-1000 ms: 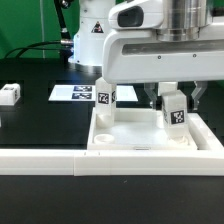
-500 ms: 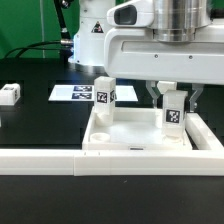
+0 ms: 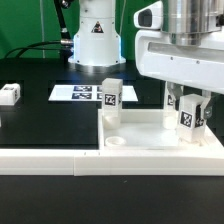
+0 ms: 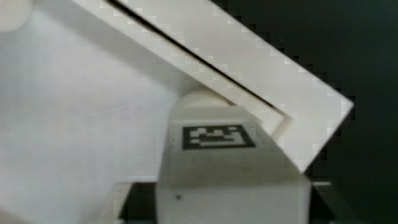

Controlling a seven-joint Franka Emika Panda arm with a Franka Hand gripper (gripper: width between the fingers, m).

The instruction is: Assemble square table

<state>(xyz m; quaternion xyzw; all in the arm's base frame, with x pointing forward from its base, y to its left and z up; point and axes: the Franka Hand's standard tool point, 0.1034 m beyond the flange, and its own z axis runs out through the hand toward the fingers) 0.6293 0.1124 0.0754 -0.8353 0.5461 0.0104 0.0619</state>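
The white robot arm has smooth rounded casing and a small black logo on its base. Its gripper has a boxy white body, a grey metal collar and 2 dark fingers.

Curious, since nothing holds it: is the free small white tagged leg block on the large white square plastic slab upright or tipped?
Upright: the leg block stands vertical at a corner of the slab, sides straight.
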